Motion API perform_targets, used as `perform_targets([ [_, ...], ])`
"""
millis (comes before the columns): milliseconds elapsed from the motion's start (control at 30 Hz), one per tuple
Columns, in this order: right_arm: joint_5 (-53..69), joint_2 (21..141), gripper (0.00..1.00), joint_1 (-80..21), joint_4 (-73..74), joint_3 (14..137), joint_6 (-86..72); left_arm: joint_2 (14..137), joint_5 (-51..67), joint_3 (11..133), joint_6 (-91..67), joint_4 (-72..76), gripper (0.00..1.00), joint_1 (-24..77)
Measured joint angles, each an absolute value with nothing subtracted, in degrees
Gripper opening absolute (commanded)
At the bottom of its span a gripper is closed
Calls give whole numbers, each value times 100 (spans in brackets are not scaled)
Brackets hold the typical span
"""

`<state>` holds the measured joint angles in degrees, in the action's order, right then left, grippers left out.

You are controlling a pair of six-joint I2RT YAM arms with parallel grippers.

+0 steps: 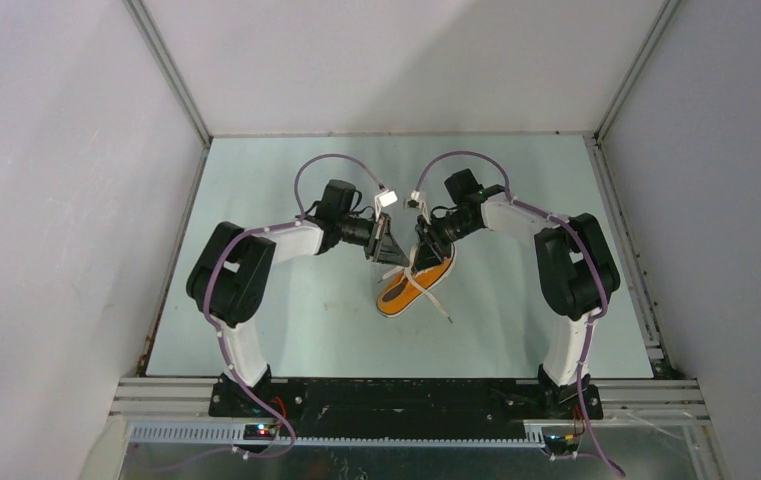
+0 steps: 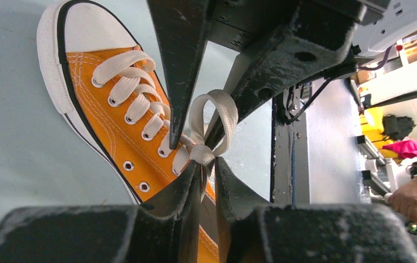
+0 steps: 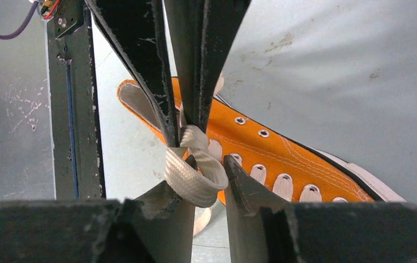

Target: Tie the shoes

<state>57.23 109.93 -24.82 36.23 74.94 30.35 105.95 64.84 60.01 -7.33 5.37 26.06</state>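
Observation:
The orange shoe [image 1: 406,290] [image 2: 99,129] [image 3: 283,153], with a white toe cap, stands upright mid-table. Both grippers meet over its laces. My left gripper [image 1: 388,250] [image 2: 207,163] is shut, pinching a lace strand between its jaws just below the knot [image 2: 201,154]. One bow loop [image 2: 231,118] stands between the right gripper's fingers [image 2: 176,71]. My right gripper [image 1: 424,252] [image 3: 209,159] is nearly shut, and the other loop [image 3: 192,183] is draped over one finger, lying slack in the gap. The left gripper's fingers [image 3: 151,71] reach down to the knot.
Loose lace ends [image 1: 438,302] trail toward the near edge. White walls enclose the pale green table [image 1: 286,310] on three sides. A dark metal rail [image 2: 283,159] [image 3: 77,109] runs along the edge. A person's hand [image 2: 414,200] shows beyond the cell.

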Motion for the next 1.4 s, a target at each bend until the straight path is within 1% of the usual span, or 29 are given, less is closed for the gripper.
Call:
perform_targets([
  [67,5728,10993,15,-2493,3599,7494,3000,10621,6486,5972,-930,690,22,2596],
  [133,5745,10993,9,-2521,3568,7494,2967,10661,6486,5972,-1059,805,26,2587],
  [167,5756,10991,7,-2536,3557,7494,2932,10674,6488,5972,-1094,838,27,2585],
  [200,5769,10993,4,-2552,3544,7494,2908,10676,6486,5972,-1114,849,31,2578],
  [267,5784,10991,1,-2561,3535,7494,2884,10676,6490,5972,-1094,823,37,2574],
  [367,5806,10993,0,-2550,3533,7494,2862,10676,6501,5979,-792,541,45,2574],
  [433,5819,10993,0,-2528,3540,7494,2845,10676,6510,6020,-397,176,48,2574],
  [600,5848,10993,0,-2488,3553,7494,2797,10678,6506,6475,1076,-1229,50,2574],
  [700,5848,10991,0,-2484,3555,7494,2738,10689,6501,6768,1691,-1699,51,2576],
  [900,5843,10993,0,-2473,3551,7494,2613,10742,6504,7013,2423,-2187,51,2622],
  [1100,5843,10993,0,-2449,3551,7494,2523,10803,6499,7002,2552,-2187,50,2762],
  [1167,5843,10993,0,-2445,3551,7494,2499,10803,6517,6976,2486,-2021,48,2805],
  [1233,5846,10993,0,-2447,3553,7494,2482,10803,6523,6908,2331,-1767,44,2845],
  [1333,5848,10993,0,-2436,3553,7494,2456,10803,6525,6825,2115,-1481,34,2871],
  [1400,5848,10993,0,-2427,3548,7494,2436,10816,6528,6820,2049,-1391,31,2875],
])
